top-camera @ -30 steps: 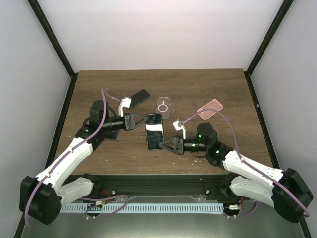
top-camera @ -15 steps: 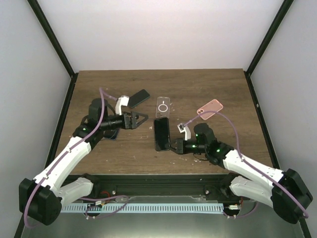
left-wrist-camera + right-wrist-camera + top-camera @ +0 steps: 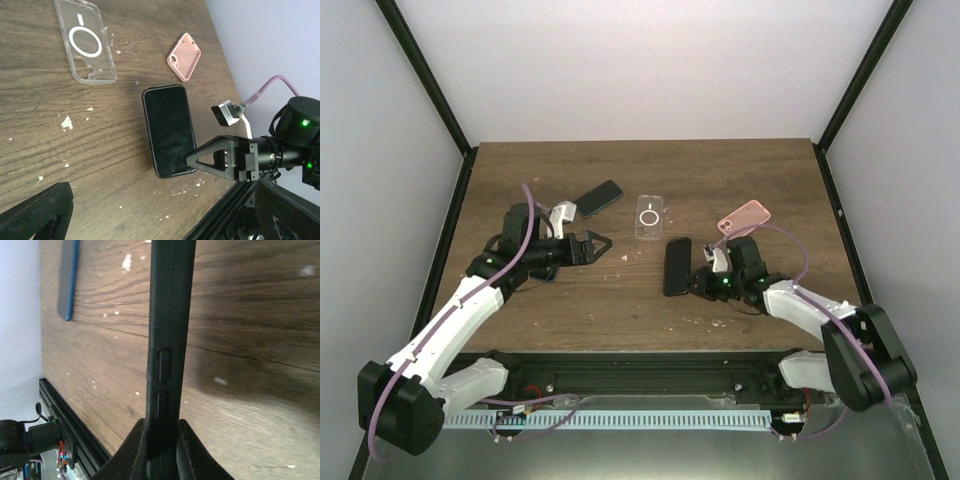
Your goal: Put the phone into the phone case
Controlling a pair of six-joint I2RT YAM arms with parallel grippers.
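**Dark wooden desk** (image 3: 760, 170), seen from above and from both wrists.

- **Right gripper** (image 3: 161, 437): clenched on the lower end of the black slab-shaped smartphone (image 3: 677, 265).
- **Smartphone:** it sits right of centre, tilted towards its long edge. The right wrist view shows only its side, with two buttons. Whether that edge touches the desk cannot be told.
- **Left gripper** (image 3: 600, 243): spread apart and holding nothing, it hovers left of centre.
- **Clear plastic case with a white ring** (image 3: 650, 217): lies flat just beyond the phone.
- **Pink plastic case** (image 3: 744, 216): lies further right.

**Likely faults**
- The grasp is at one end only, so the phone may pivot or slip when it is pressed down.
- Neither case is held, so either may slide away under the push.
- Which case fits this phone cannot be judged, so the wrong one may be chosen.

**Surroundings**
- A second dark phone (image 3: 597, 197) lies beyond the left gripper, well apart from the work.
- Small white flecks (image 3: 65, 121) dot the wood.
- Nothing lies between the held phone and the clear case.
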